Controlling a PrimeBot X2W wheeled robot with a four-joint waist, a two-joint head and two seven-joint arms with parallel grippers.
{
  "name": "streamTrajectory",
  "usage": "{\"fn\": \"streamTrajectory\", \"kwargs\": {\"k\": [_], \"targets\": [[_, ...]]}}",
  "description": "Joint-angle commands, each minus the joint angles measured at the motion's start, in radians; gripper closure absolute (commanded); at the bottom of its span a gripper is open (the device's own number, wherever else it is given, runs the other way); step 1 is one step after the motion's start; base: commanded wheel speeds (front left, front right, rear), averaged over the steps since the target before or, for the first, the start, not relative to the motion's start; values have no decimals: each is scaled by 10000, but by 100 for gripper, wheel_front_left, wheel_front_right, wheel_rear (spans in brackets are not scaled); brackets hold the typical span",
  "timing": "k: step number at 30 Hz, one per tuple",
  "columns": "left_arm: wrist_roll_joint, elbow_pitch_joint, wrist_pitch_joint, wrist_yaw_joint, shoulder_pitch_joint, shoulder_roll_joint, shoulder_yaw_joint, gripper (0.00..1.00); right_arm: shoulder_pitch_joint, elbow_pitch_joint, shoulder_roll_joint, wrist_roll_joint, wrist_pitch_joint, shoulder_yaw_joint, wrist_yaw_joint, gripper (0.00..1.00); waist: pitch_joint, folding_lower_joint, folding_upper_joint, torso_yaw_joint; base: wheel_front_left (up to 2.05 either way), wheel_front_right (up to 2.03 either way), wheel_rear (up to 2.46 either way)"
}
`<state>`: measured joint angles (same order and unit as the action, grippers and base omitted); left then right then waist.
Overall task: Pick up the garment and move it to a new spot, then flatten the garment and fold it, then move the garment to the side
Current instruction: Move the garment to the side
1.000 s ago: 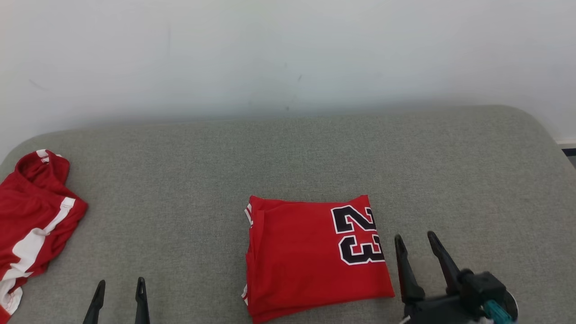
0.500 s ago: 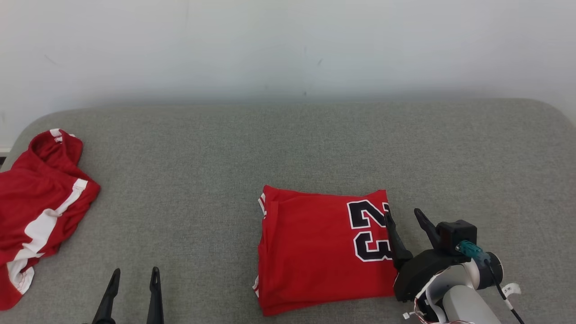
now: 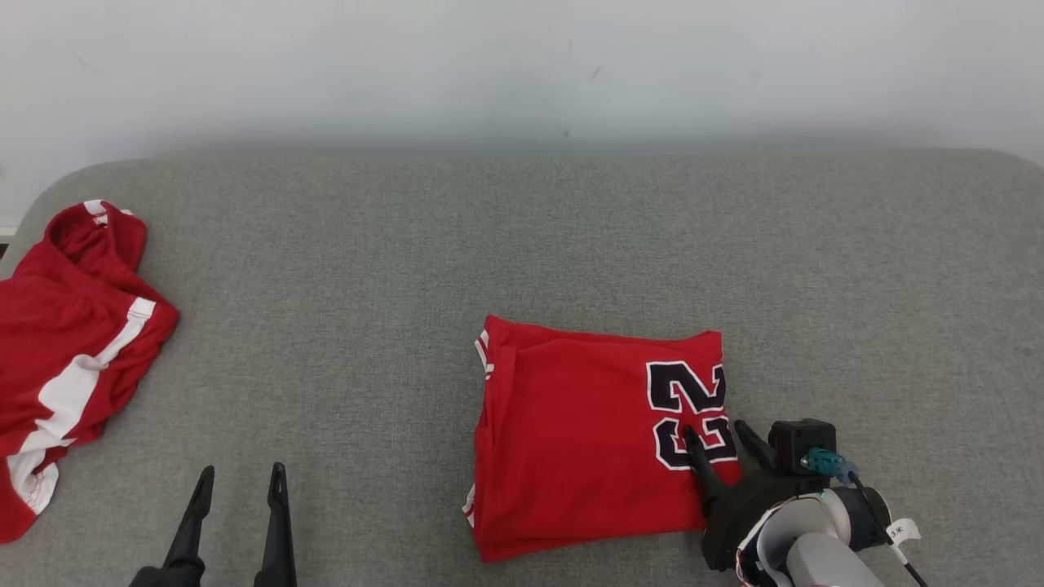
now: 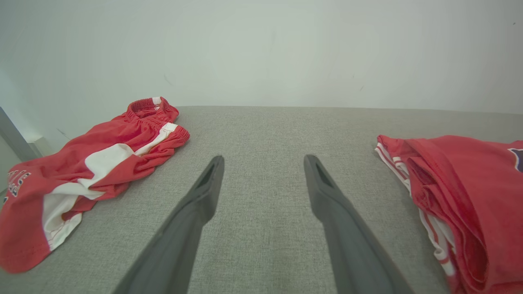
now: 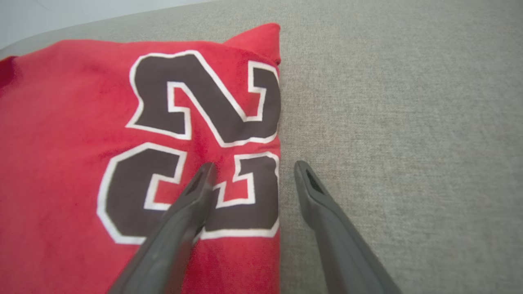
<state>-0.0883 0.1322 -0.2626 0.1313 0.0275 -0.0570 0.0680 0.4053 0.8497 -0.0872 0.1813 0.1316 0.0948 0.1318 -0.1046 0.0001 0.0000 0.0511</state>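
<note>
Evidently, the right pincer [image 3: 715,428], held apart, is set astride the three-o'clock edge of the folded garment [image 3: 571,440], likely for shifting it aside.

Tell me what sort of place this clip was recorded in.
Probably a plain indoor test room, not a lived-in home: a grey fabric-covered padded surface with rounded corners sits against a bare white wall, holding a folded red jersey numbered 23 and crumpled red-and-white shorts.
</note>
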Motion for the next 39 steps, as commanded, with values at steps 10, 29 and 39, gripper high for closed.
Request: {"fn": "streamTrajectory", "kwargs": {"k": [10,29,39], "targets": [[-72,75,-31,-17,-297,15,-75,0,608,592,-175,723,-34,771,-27,100,-137,-1,0,-16,0,0,0],[-468,-698,-33,-16,-1524,-95,-495,0,4274,678,-2721,1076,55,828,-27,100,-2489,-1,0,-206,0,0,0],[-553,-1875,-31,-16,-2391,-376,-678,0,5654,102,-4362,881,-314,595,-27,100,-4275,-1,0,-1062,0,0,0]]}}
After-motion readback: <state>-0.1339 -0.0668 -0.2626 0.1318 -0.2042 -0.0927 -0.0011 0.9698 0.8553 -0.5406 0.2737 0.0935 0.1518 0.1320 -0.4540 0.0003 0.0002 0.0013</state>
